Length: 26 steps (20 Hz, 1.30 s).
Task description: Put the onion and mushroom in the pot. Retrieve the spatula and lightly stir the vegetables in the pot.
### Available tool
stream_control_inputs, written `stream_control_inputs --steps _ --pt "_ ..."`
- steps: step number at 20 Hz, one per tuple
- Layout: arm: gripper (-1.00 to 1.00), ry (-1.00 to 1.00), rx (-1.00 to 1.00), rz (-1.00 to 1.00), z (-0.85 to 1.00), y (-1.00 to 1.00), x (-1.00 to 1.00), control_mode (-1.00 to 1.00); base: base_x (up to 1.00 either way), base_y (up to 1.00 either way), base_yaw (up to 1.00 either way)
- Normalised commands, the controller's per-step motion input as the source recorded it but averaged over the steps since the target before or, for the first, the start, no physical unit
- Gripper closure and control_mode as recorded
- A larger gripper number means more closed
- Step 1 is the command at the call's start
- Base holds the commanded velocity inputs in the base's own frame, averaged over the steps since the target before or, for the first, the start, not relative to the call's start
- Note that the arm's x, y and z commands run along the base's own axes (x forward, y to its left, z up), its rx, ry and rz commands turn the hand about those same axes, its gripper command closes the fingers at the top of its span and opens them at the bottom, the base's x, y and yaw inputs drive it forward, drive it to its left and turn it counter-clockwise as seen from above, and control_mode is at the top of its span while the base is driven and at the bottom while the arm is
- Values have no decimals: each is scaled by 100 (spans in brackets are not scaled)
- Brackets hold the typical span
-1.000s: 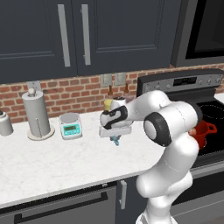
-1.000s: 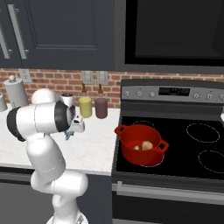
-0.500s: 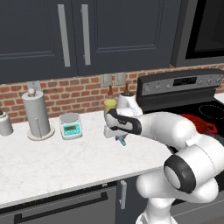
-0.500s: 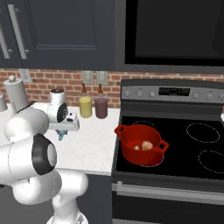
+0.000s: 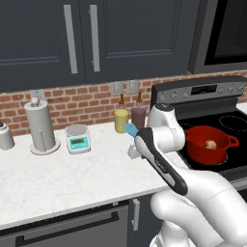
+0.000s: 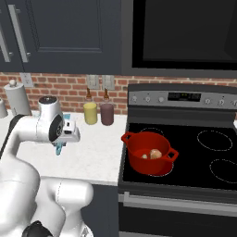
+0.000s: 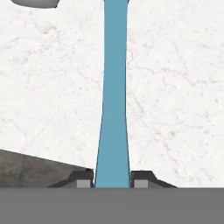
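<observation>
My gripper [image 7: 112, 180] is shut on the light-blue spatula [image 7: 114, 87], whose length runs straight away from the fingertips over the white marble counter. From the right base view the hand [image 6: 65, 138] hangs above the counter left of the stove, a blue end of the spatula [image 6: 59, 149] poking out below it. Another blue end of the spatula [image 5: 130, 129] shows beside the wrist. The red pot [image 6: 148, 152] stands on the stove's front left burner. Inside it lie the onion [image 6: 156, 153] and the pale mushroom [image 6: 145, 157]. The pot [image 5: 207, 144] sits right of the arm.
A yellow jar [image 5: 121, 120] and a purple jar [image 5: 138, 117] stand against the brick wall behind the hand. Further left are a kitchen scale [image 5: 78, 139], a paper towel roll [image 5: 41, 125] and a canister [image 5: 5, 137]. The counter's front edge [image 7: 35, 168] is close below the hand.
The arm has folded round, its elbow swinging down toward the base. The hand has stayed over the counter with the spatula still held, shifting only slightly.
</observation>
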Motion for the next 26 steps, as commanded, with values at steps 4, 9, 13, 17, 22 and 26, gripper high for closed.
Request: stream_control_inputs --steps 4,9,13,17,22,26 --pt "100 0 0 0 0 0 0 -100 0 0 0" --pt "100 0 0 3 27 -4 -21 -100 0 0 0" --pt "100 0 -2 6 74 -28 -22 -100 0 0 0" --pt "100 0 -4 3 82 -37 -29 -100 0 0 0" --pt "100 0 -9 0 50 -71 -12 -100 0 0 0" --pt "100 0 -25 -10 20 -75 0 -100 0 0 0"
